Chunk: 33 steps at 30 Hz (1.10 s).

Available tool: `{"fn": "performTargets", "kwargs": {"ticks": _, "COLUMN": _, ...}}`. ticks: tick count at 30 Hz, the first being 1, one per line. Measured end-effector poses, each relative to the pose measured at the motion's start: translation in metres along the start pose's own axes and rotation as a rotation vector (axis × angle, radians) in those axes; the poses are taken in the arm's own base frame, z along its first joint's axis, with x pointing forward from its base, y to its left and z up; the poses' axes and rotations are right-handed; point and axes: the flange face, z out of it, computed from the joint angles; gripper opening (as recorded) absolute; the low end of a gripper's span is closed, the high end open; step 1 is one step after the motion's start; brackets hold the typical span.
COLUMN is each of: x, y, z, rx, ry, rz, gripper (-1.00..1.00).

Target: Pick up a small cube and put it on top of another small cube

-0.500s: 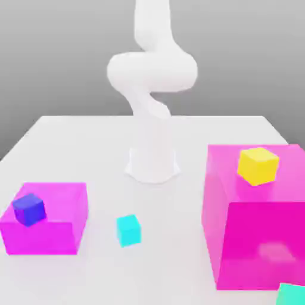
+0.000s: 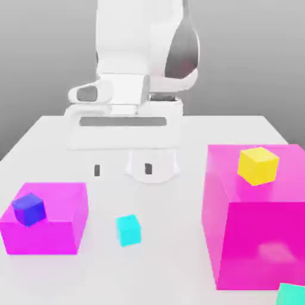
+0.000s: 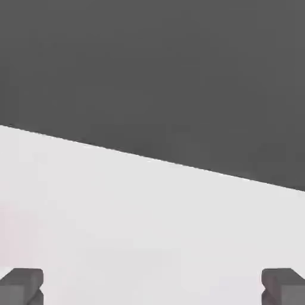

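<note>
A small bright cyan cube sits on the white table near the front, between the two magenta blocks. My gripper hangs open above the table, behind and above the cyan cube, with nothing between its two dark fingertips. In the hand view the gripper has its fingertips far apart over bare white table, and no cube lies between them.
A low magenta block at the exterior view's left carries a dark blue cube. A tall magenta block at the right carries a yellow cube. A mint-teal cube pokes in at the front right corner.
The arm has swung forward and down from its upright pose; the hand with its open fingers now hangs over the middle of the table. No cube has moved.
</note>
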Motion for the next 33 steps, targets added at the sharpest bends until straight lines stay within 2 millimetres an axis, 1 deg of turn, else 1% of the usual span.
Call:
{"fn": "performTargets", "kwargs": {"ticks": 3, "x": -0.044, "y": 0.027, "z": 0.070, "rx": -0.042, "ry": -0.118, "rz": -0.059, "gripper": 0.00}}
{"fn": "performTargets", "kwargs": {"ticks": 4, "x": -0.053, "y": 0.030, "z": 0.086, "rx": -0.046, "ry": -0.138, "rz": -0.074, "gripper": 0.00}}
{"fn": "performTargets", "kwargs": {"ticks": 5, "x": -0.056, "y": 0.036, "z": 0.097, "rx": -0.050, "ry": -0.146, "rz": -0.069, "gripper": 0.00}}
{"fn": "performTargets", "kwargs": {"ticks": 10, "x": -0.067, "y": 0.041, "z": 0.138, "rx": -0.062, "ry": -0.152, "rz": -0.077, "gripper": 0.00}}
{"fn": "performTargets", "kwargs": {"ticks": 11, "x": -0.069, "y": 0.042, "z": 0.143, "rx": -0.064, "ry": -0.152, "rz": -0.077, "gripper": -1.00}}
{"fn": "performTargets", "kwargs": {"ticks": 16, "x": -0.069, "y": 0.042, "z": 0.143, "rx": -0.064, "ry": -0.154, "rz": -0.076, "gripper": -1.00}}
{"fn": "performTargets", "kwargs": {"ticks": 17, "x": -0.070, "y": 0.042, "z": 0.145, "rx": -0.065, "ry": -0.154, "rz": -0.076, "gripper": -1.00}}
{"fn": "performTargets", "kwargs": {"ticks": 18, "x": -0.069, "y": 0.042, "z": 0.143, "rx": -0.063, "ry": -0.154, "rz": -0.076, "gripper": -1.00}}
{"fn": "performTargets", "kwargs": {"ticks": 20, "x": -0.066, "y": 0.040, "z": 0.132, "rx": -0.058, "ry": -0.155, "rz": -0.076, "gripper": -1.00}}
{"fn": "performTargets", "kwargs": {"ticks": 26, "x": -0.060, "y": 0.038, "z": 0.089, "rx": -0.059, "ry": -0.156, "rz": -0.075, "gripper": -1.00}}
{"fn": "performTargets", "kwargs": {"ticks": 27, "x": -0.058, "y": 0.034, "z": 0.082, "rx": -0.061, "ry": -0.156, "rz": -0.084, "gripper": -1.00}}
{"fn": "performTargets", "kwargs": {"ticks": 29, "x": -0.047, "y": 0.015, "z": 0.069, "rx": -0.061, "ry": -0.156, "rz": -0.121, "gripper": -1.00}}
{"fn": "performTargets", "kwargs": {"ticks": 33, "x": -0.026, "y": -0.040, "z": 0.034, "rx": -0.053, "ry": -0.159, "rz": -0.221, "gripper": -1.00}}
